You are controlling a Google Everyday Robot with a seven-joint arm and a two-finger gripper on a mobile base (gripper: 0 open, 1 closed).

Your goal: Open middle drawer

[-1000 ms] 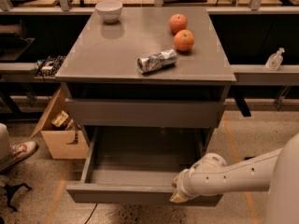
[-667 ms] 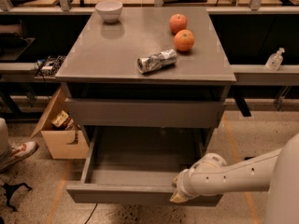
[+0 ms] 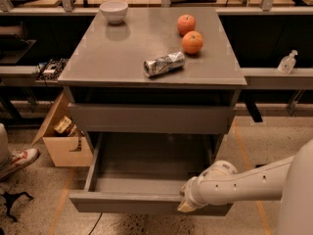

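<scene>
The middle drawer (image 3: pixel 146 168) stands drawn well out from under the front edge of the bench (image 3: pixel 122 53), its shallow grey box interior in plain view and its flat front (image 3: pixel 122 203) the part nearest the camera; above it, the upper drawer (image 3: pixel 149 118) sits closed, its front flush beneath the bench's front edge.

The gripper (image 3: pixel 188 205) is at the top rim of the middle drawer's front, toward the side below the bench's front right corner; the pale arm (image 3: pixel 244 182) reaches in to it from the right; whether the gripper clamps the rim or only lies against it, I cannot tell.

On the bench top, a white bowl (image 3: pixel 113 11) stands near the back left corner; a rear fruit (image 3: pixel 186 24), orange-red, sits toward the back right corner, and a front fruit (image 3: pixel 192 42), orange, is just beside it, nearer the right edge; a crushed silver can (image 3: pixel 164 63) lies on its side close to the front edge, right of the middle, near the front fruit but apart from it.

Off the bench's left edge, an open cardboard box (image 3: pixel 61 141) rests on the floor beside the cabinet; a shoe (image 3: pixel 17 160) lies further left; beyond the right edge, a clear pump bottle (image 3: pixel 287 61) stands on a lower shelf.
</scene>
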